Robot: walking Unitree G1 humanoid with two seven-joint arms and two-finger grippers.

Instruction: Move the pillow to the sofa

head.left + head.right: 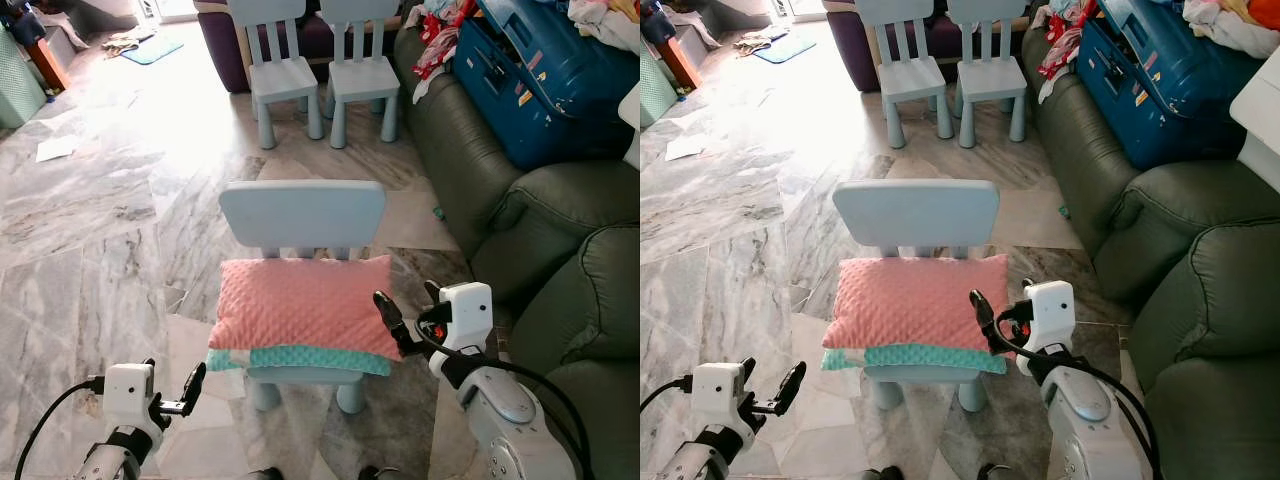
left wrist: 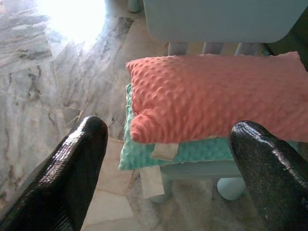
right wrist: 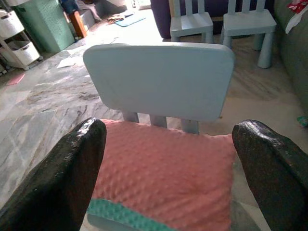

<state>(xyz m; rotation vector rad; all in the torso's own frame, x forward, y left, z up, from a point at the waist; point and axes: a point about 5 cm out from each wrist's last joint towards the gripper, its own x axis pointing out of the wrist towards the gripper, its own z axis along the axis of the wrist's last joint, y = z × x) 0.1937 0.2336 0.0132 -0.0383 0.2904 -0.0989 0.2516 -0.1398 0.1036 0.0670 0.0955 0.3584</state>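
Pillow (image 1: 300, 305) lies on small chair (image 1: 302, 215), not lifted; sofa (image 1: 560, 260) waits to the right. Right end effector (image 1: 395, 322) spread at its edge, left end effector (image 1: 190, 388) spread, low beside. Everything left to do

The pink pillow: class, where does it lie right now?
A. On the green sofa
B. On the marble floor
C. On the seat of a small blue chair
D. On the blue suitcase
C: the pink pillow rests on the small blue chair, on its seat in front of the backrest, not yet on the green sofa.
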